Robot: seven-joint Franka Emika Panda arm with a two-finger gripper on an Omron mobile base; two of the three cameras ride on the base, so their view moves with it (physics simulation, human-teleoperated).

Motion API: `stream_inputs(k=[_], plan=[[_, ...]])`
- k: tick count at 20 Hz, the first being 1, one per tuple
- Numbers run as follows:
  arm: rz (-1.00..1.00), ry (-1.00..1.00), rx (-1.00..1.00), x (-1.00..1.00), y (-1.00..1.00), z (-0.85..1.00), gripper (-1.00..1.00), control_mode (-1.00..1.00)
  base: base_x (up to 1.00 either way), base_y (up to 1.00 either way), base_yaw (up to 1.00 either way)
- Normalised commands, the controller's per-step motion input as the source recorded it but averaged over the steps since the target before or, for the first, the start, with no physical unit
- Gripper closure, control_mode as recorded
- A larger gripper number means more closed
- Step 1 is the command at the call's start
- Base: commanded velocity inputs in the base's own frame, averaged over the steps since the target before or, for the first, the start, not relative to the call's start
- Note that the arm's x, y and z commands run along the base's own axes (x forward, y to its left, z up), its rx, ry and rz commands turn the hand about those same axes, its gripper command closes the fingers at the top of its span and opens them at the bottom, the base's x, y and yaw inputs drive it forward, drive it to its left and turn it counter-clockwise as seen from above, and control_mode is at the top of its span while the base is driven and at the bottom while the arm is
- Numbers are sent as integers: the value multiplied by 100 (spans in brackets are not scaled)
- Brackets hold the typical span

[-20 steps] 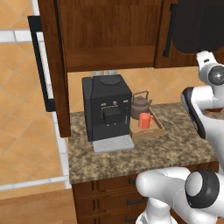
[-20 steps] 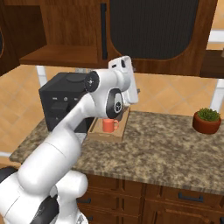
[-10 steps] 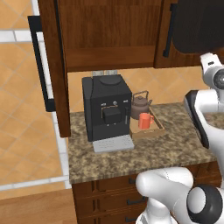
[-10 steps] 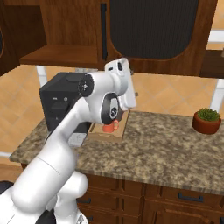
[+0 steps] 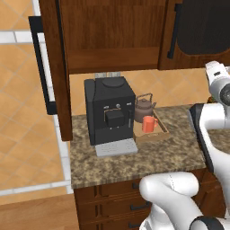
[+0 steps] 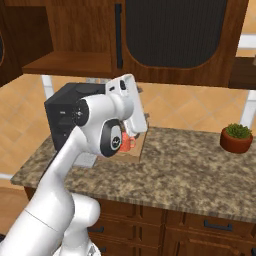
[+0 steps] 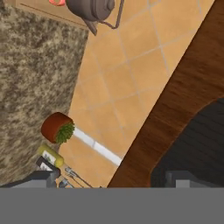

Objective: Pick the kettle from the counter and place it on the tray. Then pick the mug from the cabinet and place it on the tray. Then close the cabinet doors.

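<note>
While the kettle (image 5: pixel 144 107) is sitting on the light-wood tray (image 5: pixel 162 132), the orange-red mug (image 5: pixel 149 124) is standing just in front of it on the same tray, touching or nearly touching the kettle's body. Both are resting on the speckled counter (image 5: pixel 134 161), with the tray lying just beside the right flank of a large black coffee machine (image 5: pixel 110 112). No brand name or readable writing is showing on the machine, the kettle or the mug.

Above them, the cabinet (image 5: pixel 110 33) is hanging open, its left door (image 5: pixel 56 67) swinging out toward the base with a long black bar handle (image 5: pixel 40 63). Its right door (image 6: pixel 185 40) is showing a dark inset panel.

Up near that right door, the gripper (image 7: pixel 113 179) is facing the panel with its fingertips (image 7: pixel 43 177) standing wide apart and clasping nothing. A small potted plant (image 6: pixel 236 139) in a reddish pot is sitting on the counter, well apart from the tray, and a yellow-capped bottle (image 7: pixel 51 155) is showing beside it in the hand view.
</note>
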Motion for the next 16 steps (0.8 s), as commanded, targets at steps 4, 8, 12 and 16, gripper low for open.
stream_inputs(k=[4, 8, 12, 16], plan=[[0, 0, -18, -26, 66, -11, -100, -100, 0, 0, 0], [4, 0, -16, -27, 35, -16, -100, -100, 0, 0, 0], [0, -7, -13, -39, 35, 10, -100, -100, 0, 0, 0], [-8, -13, -18, -56, 52, 51, -100, -100, 0, 0, 0]])
